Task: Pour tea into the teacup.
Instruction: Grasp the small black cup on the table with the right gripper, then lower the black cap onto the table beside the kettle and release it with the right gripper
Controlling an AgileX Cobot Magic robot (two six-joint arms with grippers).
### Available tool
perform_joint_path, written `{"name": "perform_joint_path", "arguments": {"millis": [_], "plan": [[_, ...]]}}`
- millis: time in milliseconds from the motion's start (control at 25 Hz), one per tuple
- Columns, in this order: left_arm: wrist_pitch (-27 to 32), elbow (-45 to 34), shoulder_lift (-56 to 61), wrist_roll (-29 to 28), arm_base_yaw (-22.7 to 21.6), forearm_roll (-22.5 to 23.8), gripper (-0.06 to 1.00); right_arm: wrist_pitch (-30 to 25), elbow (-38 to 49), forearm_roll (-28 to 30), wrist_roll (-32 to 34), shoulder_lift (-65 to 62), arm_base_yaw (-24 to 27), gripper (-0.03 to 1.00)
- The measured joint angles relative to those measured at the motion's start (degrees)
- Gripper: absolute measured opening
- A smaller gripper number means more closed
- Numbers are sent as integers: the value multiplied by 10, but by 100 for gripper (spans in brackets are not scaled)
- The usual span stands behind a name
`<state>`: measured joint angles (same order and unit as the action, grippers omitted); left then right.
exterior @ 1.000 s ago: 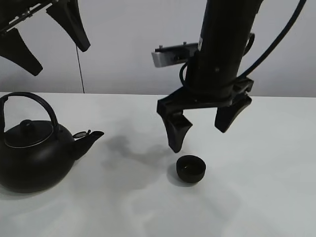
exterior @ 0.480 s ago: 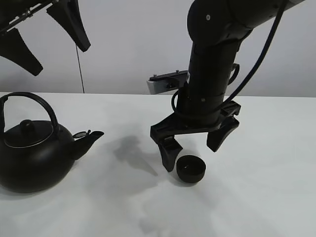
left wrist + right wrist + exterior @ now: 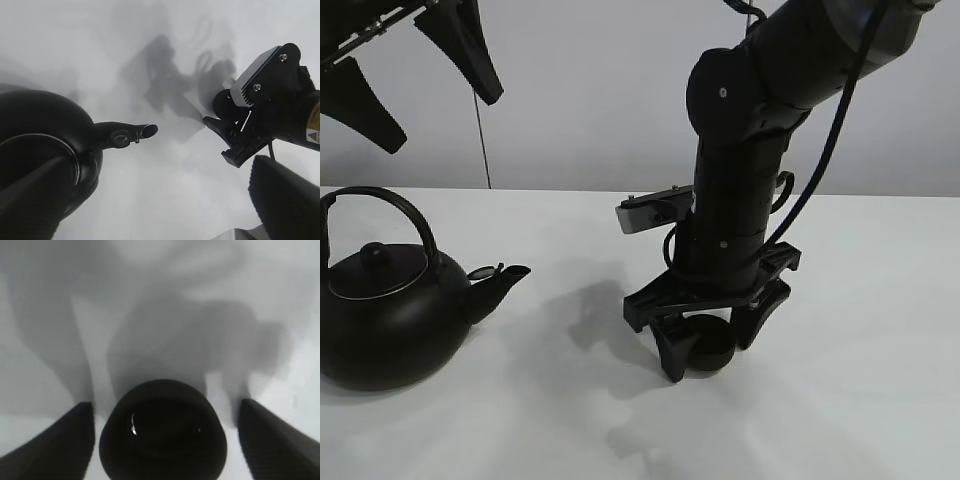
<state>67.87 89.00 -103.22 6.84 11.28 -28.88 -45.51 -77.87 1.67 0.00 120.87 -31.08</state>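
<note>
One black kettle (image 3: 385, 320), one small black teacup (image 3: 710, 342), one white table (image 3: 880, 300). Two grippers: the left gripper (image 3: 420, 75) and the right gripper (image 3: 712, 350).

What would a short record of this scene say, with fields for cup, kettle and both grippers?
teacup: upright on the table, not yet gripped
right gripper: open, low, straddling the teacup, with gaps on both sides
kettle: on the table, untouched, spout toward the teacup
left gripper: open, high above the kettle
tea: no stream visible

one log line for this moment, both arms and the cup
right gripper: open, straddling teacup, gaps both sides | left gripper: open, raised over kettle | kettle: upright, untouched
</note>
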Motion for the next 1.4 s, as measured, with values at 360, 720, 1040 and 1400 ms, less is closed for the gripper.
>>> {"name": "perform_joint_path", "arguments": {"millis": [360,720,1040,1400], "plan": [[0,0,0,0,0,0,69,5,0,-12,0,-2,0,39],[0,0,0,0,0,0,69,-21,-73,-30,-15,-23,-60,39],[-1,0,0,-1,0,1,69,-24,-92,-22,-13,21,-84,39],[-2,0,0,-1,0,0,69,-20,-139,-24,-13,73,-91,39]]}}
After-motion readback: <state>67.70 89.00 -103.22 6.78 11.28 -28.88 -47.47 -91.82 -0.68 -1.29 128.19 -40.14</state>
